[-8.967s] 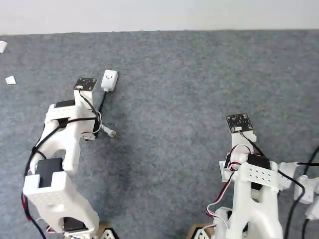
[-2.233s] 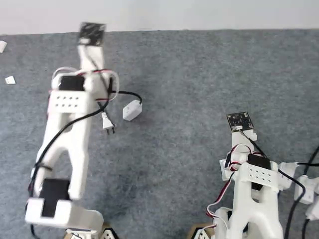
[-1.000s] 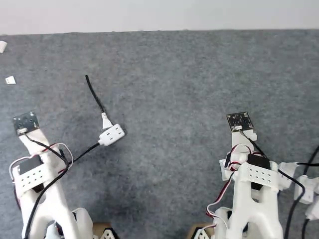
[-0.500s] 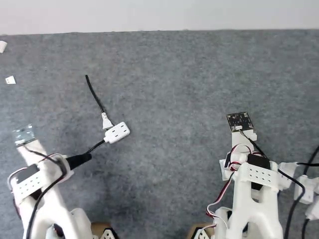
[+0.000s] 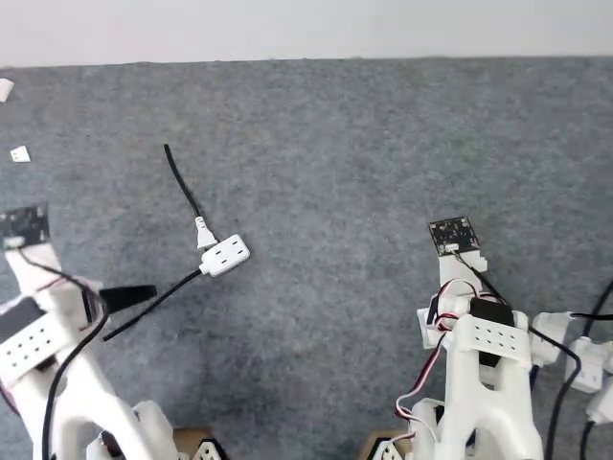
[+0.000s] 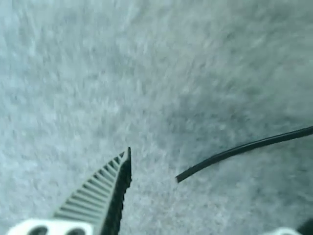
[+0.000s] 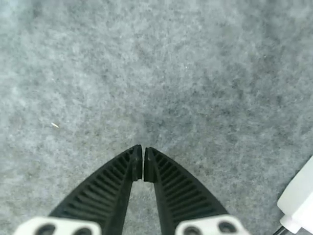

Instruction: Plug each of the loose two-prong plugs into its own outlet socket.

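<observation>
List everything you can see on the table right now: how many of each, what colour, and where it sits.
outlet socket block: one, white, left-centre of the table; its black cord trails toward the left arm.
two-prong plug: one, white, against the block's far side, on a black lead running toward the far edge.
white fittings: at least two, with black cords, at the right edge beside the right arm; type cannot be told.
scraps: two, white, far left corner.
table: one, grey, carpet-like.
left gripper: one, black fingers, open, near the left edge, the cord's loose end beside it.
right gripper: one, black, shut on nothing, over bare surface.
</observation>
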`<state>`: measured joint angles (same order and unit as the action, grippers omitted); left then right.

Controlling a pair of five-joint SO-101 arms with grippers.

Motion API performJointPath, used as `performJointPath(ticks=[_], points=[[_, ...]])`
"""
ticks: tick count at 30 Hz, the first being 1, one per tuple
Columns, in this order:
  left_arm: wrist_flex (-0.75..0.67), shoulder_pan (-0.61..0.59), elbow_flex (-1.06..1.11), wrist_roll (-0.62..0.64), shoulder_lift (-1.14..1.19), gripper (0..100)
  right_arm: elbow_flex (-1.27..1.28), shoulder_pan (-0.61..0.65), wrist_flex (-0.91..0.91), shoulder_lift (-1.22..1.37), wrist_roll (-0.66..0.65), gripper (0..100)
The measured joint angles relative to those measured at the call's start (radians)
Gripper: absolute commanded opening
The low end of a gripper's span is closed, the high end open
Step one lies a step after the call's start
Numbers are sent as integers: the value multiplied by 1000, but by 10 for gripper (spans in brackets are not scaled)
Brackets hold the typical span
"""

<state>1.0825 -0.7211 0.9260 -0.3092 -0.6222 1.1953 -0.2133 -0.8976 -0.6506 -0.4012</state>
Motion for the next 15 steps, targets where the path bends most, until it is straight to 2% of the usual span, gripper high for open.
performJointPath(ticks=[2, 4, 11, 15], points=[[38, 38, -58, 0, 0, 338, 0, 0, 0, 0, 0, 10], [72, 94, -106, 0, 0, 306, 0, 0, 0, 0, 0, 10], [109, 367, -149, -21, 5, 306, 0, 0, 0, 0, 0, 10], [123, 489, -232, -68, 103, 306, 0, 0, 0, 0, 0, 10]])
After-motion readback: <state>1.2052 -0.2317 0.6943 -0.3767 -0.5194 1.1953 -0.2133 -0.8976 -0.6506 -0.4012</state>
